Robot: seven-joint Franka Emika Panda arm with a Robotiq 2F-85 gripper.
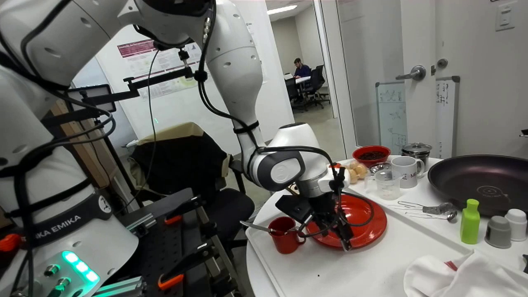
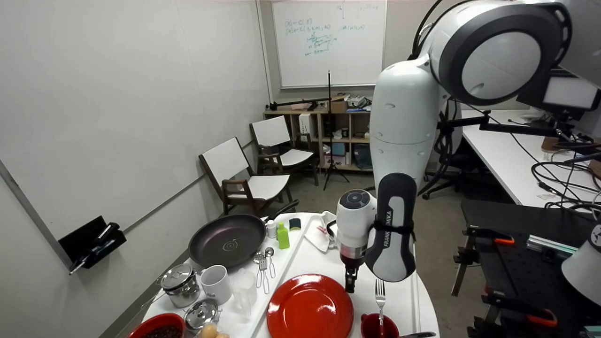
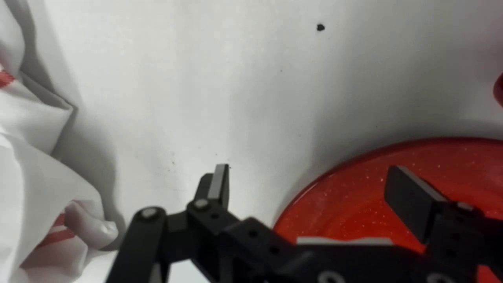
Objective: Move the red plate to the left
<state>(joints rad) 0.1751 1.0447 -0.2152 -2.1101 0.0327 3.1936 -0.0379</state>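
The glossy red plate (image 1: 371,227) lies flat on the white tray (image 1: 330,274). It also shows in an exterior view (image 2: 310,307), and part of it in the wrist view (image 3: 346,204). My gripper (image 3: 311,190) is open, with nothing between its fingers. In the wrist view one finger is over the white surface outside the plate's edge, and the other is over the plate, so the rim lies between them. In both exterior views the gripper (image 1: 346,244) points down at the plate's edge (image 2: 350,285). I cannot tell whether the fingers touch the plate.
A red mug (image 1: 284,236) holding a fork and knife stands close beside the plate. A white cloth (image 1: 458,274) lies on the tray's far side from the mug. Beyond the tray edge are a large pan (image 2: 227,241), a green bottle (image 1: 470,222), utensils (image 1: 433,209) and cups.
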